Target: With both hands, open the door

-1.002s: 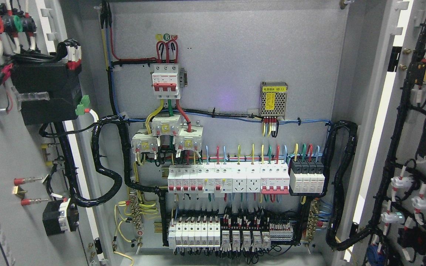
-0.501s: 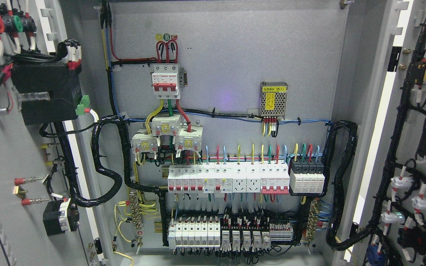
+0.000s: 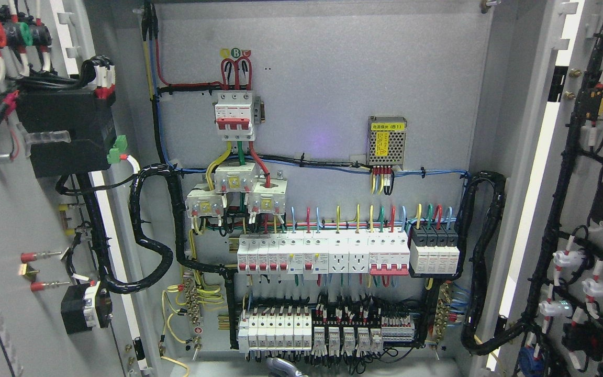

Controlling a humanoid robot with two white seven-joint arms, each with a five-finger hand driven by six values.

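Both doors swung wide — left door (image 3: 13,209) at 9 o'clock, right door (image 3: 594,209) at 3, long axes vertical. Grey hand-like part (image 3: 283,366) at 6 o'clock, side and finger state unreadable — neither door nearer.

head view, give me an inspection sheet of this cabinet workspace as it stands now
surface: grey back panel of the cabinet, bare in its upper part
job's things: left door and right door both stand open
clutter: nothing seen
grippers: grey part of a hand at the bottom edge; which hand cannot be told
cables: black loom loops toward the left door, another loom toward the right door
surroundings: breaker row and power supply on the panel
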